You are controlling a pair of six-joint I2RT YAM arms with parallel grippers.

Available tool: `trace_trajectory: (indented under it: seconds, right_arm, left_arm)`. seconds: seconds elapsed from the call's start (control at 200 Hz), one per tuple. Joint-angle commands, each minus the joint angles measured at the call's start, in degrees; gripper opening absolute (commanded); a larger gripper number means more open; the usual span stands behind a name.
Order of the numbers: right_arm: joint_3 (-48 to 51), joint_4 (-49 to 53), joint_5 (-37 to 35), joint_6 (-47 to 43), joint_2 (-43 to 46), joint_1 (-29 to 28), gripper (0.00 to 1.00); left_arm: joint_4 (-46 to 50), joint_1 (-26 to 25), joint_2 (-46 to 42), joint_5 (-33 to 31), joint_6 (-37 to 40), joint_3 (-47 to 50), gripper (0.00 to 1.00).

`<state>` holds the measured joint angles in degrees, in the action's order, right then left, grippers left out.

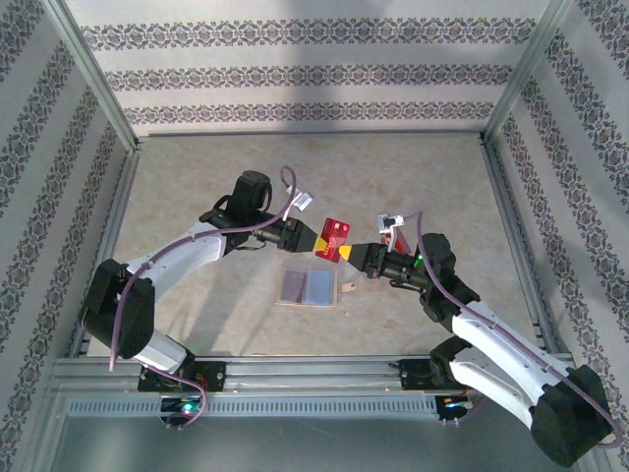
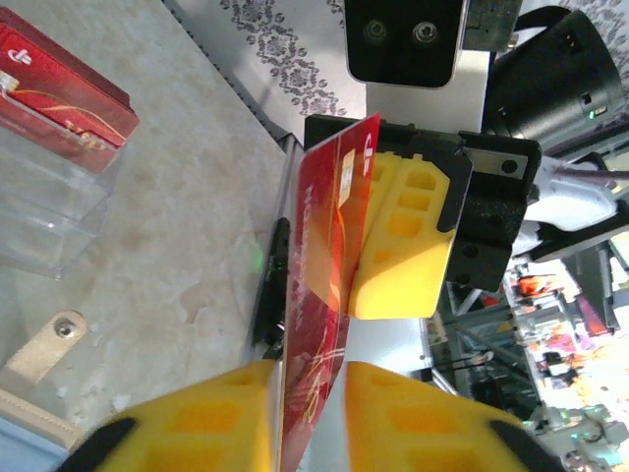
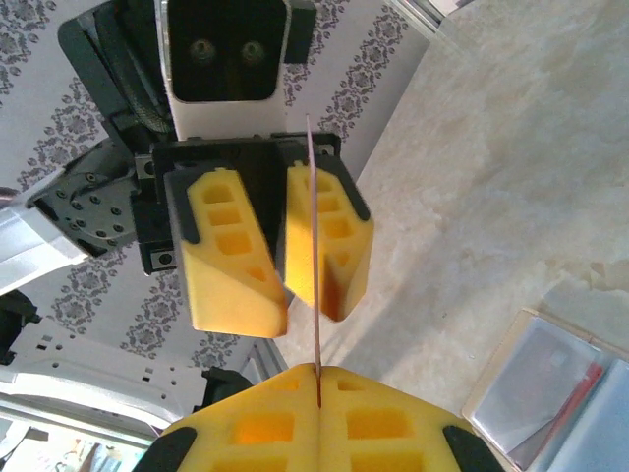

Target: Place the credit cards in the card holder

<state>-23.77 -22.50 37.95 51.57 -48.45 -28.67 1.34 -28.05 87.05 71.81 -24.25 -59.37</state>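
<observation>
A thin red credit card [image 1: 335, 234] with white marks hangs in the air between the two arms, lying roughly flat. From above it sits just past the far edge of the holder. The right end effector [image 1: 352, 253] has one long side of it. In its own wrist view, its yellow foam fingers [image 3: 393, 428] are pressed together with the card's edge caught between them.

The left end effector [image 1: 316, 236] is at the opposite long side. Its yellow fingers [image 2: 197, 423] stand on either side of the card, drawn in very close to both faces. They are not yet pinching it, only bracketing it.

Below the card and a little nearer the arm bases lies the tan-beige folding card holder [image 1: 308, 286]. It is opened flat on the counter [image 1: 197, 197], with its grey-lilac pockets facing up. Its small tan snap tab [image 1: 347, 286] sticks out on the side nearer the right arm and rests on the surface.

The left wrist camera also shows a clear plastic stack [image 2: 49, 206] sitting on the counter, well apart from the snap tab. A red face with white marks lies on top of it.

The counter is pale, mottled beige. A metal frame [image 1: 93, 74] fences it in, and the walls [image 1: 295, 79] carry bands of grey floral pattern.
</observation>
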Motion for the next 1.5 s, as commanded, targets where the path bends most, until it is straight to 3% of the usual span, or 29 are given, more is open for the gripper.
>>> trace_trajectory:
  seconds: [0.0, 0.1, 0.24, 0.435, 0.525, 0.705, 0.944, 1.189, 1.344, 1.494]
  right_arm:
    - [-0.37, -2.37, -0.65, -0.25, -0.41, -0.55, 0.0]
    - [-0.49, -2.75, -0.34, 0.09, -1.18, -0.6, 0.0]
    - [0.11, -3.95, -0.63, 0.06, -0.95, -0.69, 0.0]
    - [1.09, -9.21, -1.3, 2.12, -0.25, -0.69, 0.34]
    - [1.04, -10.64, -1.35, 2.38, -0.81, -0.69, 0.36]
    - [1.03, -13.09, -0.69, 4.06, -2.75, -0.69, 0.35]
    - [1.07, -13.27, -1.35, 3.77, -2.47, -0.56, 0.16]
    - [1.77, -13.7, -2.26, 4.37, -3.01, 0.45, 0.15]
    - [1.95, -13.79, -3.05, 4.73, -3.21, 1.19, 0.03]
    - [2.32, -13.89, -3.5, 4.91, -3.12, 1.44, 0.06]
  left_arm:
    - [-7.21, 0.28, -1.0, 2.75, -3.07, 0.65, 0.14]
    - [-5.53, 0.27, -0.85, 2.73, -2.2, -0.17, 0.0]
    - [-7.63, 0.28, -0.67, 2.85, -3.61, 0.26, 0.0]
    - [-10.06, 0.28, -0.93, 3.16, -6.15, 0.92, 0.0]
    - [-15.16, 0.28, -0.78, 3.85, -8.95, 2.17, 0.0]
    - [-15.28, 0.28, -1.07, 3.94, -9.58, 2.0, 0.0]
    - [-13.2, 0.37, -1.05, 3.7, -7.8, 2.09, 0.0]
    - [-13.01, 0.32, -1.0, 3.52, -7.59, 2.35, 0.0]
    - [-12.38, 0.32, -1.0, 3.66, -6.35, 2.65, 0.0]
    - [-13.9, 0.24, -0.94, 3.4, -7.2, 3.3, 0.0]
